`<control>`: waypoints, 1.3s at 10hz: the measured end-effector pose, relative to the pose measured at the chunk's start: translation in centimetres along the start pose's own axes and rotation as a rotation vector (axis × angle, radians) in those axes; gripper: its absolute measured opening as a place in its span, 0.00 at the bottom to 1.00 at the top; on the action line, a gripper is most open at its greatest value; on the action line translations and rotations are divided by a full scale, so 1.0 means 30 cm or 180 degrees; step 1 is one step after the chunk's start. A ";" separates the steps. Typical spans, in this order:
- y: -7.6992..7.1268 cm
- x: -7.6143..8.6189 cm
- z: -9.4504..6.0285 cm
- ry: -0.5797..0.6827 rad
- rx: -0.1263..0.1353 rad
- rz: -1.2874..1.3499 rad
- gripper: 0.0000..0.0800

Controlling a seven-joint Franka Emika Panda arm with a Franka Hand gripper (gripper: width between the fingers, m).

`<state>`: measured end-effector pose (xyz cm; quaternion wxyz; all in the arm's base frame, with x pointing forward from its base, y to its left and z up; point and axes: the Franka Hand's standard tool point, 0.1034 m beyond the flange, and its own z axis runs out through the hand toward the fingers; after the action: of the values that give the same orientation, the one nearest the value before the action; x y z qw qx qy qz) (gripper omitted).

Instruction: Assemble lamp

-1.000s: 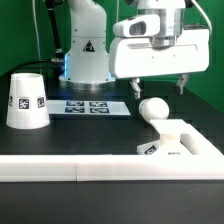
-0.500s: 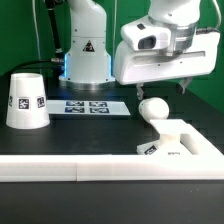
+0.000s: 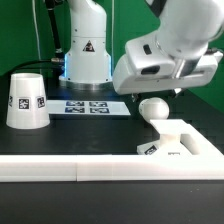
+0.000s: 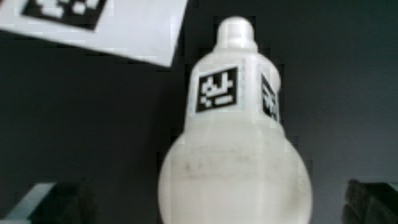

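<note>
The white bulb [image 3: 152, 109] lies on its side on the black table, just behind the low angular base [image 3: 178, 140]. In the wrist view the bulb [image 4: 228, 150] fills the middle, tag facing up, neck pointing away. My gripper [image 3: 153, 94] hangs tilted just above the bulb. It is open, with one dark finger [image 4: 43, 204] on each side of the bulb's round head and not touching it. The tapered shade [image 3: 27, 100] stands mouth down at the exterior view's left.
The marker board [image 3: 90, 105] lies flat left of the bulb in the exterior view, and a corner of it shows in the wrist view [image 4: 107, 28]. A long white rail bar [image 3: 60, 170] runs along the front. The robot's base column [image 3: 86, 50] stands at the back.
The hand has tilted over and come down closer to the bulb. The bulb, shade and base have not moved.
</note>
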<state>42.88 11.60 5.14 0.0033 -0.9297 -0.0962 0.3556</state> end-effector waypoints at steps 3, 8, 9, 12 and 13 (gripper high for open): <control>-0.013 0.023 0.028 -0.0342 0.0000 0.0048 0.87; -0.005 0.058 0.086 -0.0228 0.0007 0.0067 0.87; -0.006 0.061 0.106 -0.0237 0.0006 0.0066 0.87; -0.004 0.060 0.124 -0.0258 0.0012 0.0072 0.73; -0.004 0.061 0.124 -0.0257 0.0013 0.0072 0.72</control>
<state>41.72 11.81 1.17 -0.0027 -0.9156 -0.0850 0.3930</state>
